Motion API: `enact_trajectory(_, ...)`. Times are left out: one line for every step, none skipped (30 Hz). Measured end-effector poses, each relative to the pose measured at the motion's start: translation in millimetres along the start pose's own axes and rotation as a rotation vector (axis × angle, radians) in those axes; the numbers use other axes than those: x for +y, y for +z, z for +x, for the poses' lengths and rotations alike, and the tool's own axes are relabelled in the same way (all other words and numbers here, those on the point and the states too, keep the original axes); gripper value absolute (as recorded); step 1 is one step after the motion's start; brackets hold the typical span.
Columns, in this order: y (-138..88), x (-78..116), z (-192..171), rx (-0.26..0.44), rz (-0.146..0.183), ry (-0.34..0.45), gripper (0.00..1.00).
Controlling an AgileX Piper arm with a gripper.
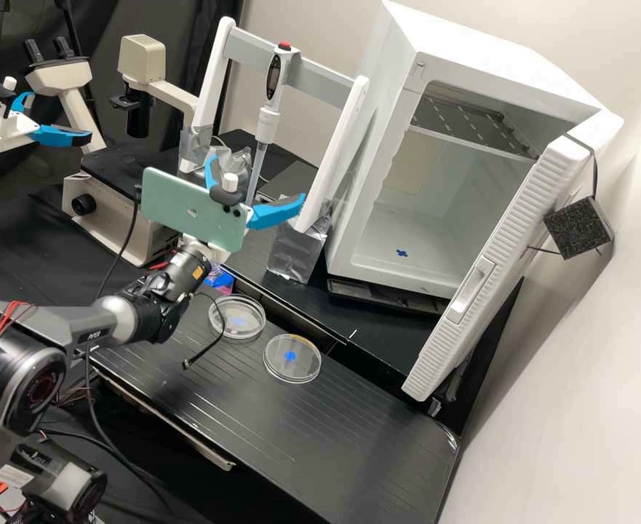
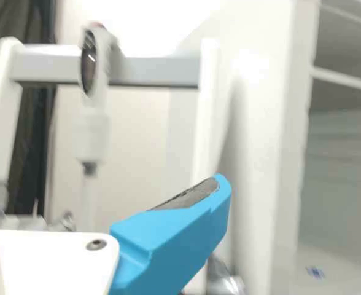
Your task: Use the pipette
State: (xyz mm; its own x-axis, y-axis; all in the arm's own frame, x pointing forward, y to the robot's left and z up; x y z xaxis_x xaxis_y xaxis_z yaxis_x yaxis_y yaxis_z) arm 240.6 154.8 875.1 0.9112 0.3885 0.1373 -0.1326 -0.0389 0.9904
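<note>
Here, the gripper point(image 1: 257, 177) gapes, curved blue fingers point(image 1: 275, 212) apart; a slender pipette point(image 1: 267, 125) hangs upright.

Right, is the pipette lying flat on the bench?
No, the pipette hangs upright at the grey crossbar of the white stand.

The arm point(image 1: 69, 326) is dark grey, with chunky round joints, a pale grey collar point(image 1: 121, 318) and thin red wires point(image 1: 7, 314). Its white end effector point(image 1: 257, 177) has bright blue fingers point(image 1: 273, 212), padded dark grey.
</note>
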Motion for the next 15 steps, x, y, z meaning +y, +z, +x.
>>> enact_trajectory(-4.9, 1.1, 3.9, 0.006, 0.0, -0.005, 1.0)
enact_trajectory(-9.2, 2.5, 7.8, 0.006, -0.004, -0.012, 1.0)
enact_trajectory(-15.1, 4.6, 12.6, 0.01, -0.009, -0.018, 1.0)
enact_trajectory(-20.8, 6.3, 17.4, 0.013, -0.016, -0.024, 1.0)
enact_trajectory(-27.1, 9.4, 22.2, 0.022, -0.019, -0.02, 1.0)
enact_trajectory(-32.7, 9.3, 27.9, 0.026, -0.029, -0.03, 1.0)
enact_trajectory(-36.9, 10.8, 32.5, 0.034, -0.03, -0.029, 1.0)
enact_trajectory(-41.3, 10.5, 37.2, 0.041, -0.034, -0.038, 1.0)
enact_trajectory(-47.8, 11.6, 45.6, 0.053, -0.04, -0.043, 1.0)
enact_trajectory(-51.3, 11.1, 51.8, 0.058, -0.042, -0.051, 1.0)
enact_trajectory(-52.3, 9.0, 57.1, 0.053, -0.045, -0.066, 1.0)
enact_trajectory(-54.3, 6.7, 61.8, 0.048, -0.052, -0.085, 1.0)
enact_trajectory(-55.2, 5.4, 67.8, 0.039, -0.056, -0.096, 1.0)
enact_trajectory(-56.7, 5.4, 73.5, 0.034, -0.056, -0.1, 1.0)
enact_trajectory(-56.9, 3.7, 79.3, 0.025, -0.058, -0.112, 1.0)
